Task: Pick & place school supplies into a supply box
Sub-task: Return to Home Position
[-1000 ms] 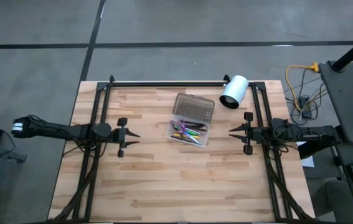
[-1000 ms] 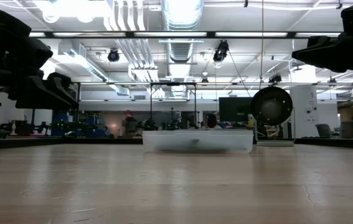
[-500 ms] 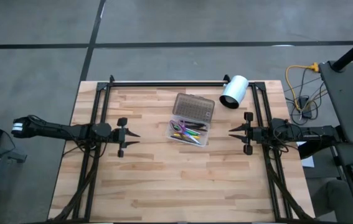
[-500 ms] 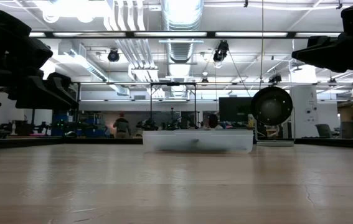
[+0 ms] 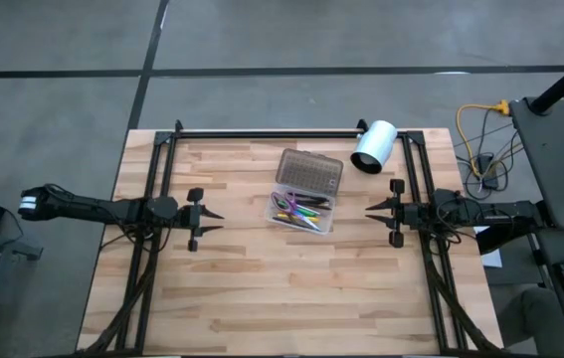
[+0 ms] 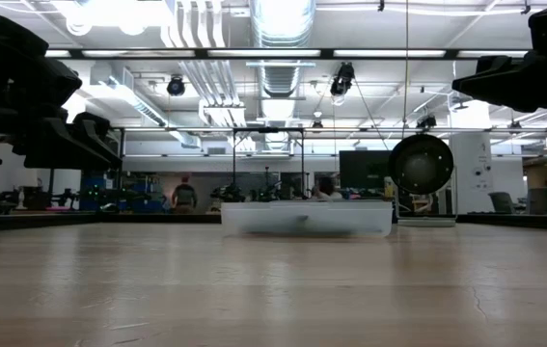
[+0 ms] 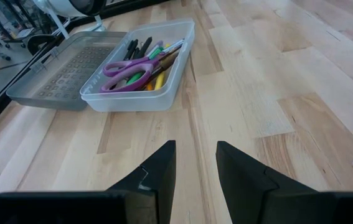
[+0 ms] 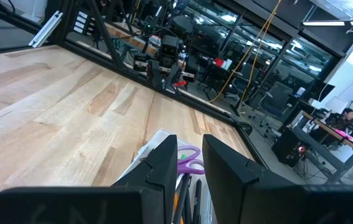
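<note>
**All the Supplies Are in the Box**

The clear supply box (image 5: 272, 213) sits near the middle of the table (image 5: 262, 288). Its dotted lid (image 5: 309, 171) lies open and flat beside it, joined along one long side. The pens and pencils (image 7: 156, 61) lie in a bunch inside the box, and the purple scissors (image 7: 125, 66) rest on top of them (black, green, yellow and orange ones show).

The left pincer (image 5: 220, 221) hangs over the table on the left of the box, well apart from it and pointing toward it. Its two fingers are spread a little and pinch nothing.

The right pincer (image 5: 369, 214) hangs on the other side of the box and also points toward it. Its fingers have a small gap between them and pinch nothing.

A white cylinder (image 5: 373, 146) lies on its side near the table's back right corner, close to the lid but not touching it.
</note>
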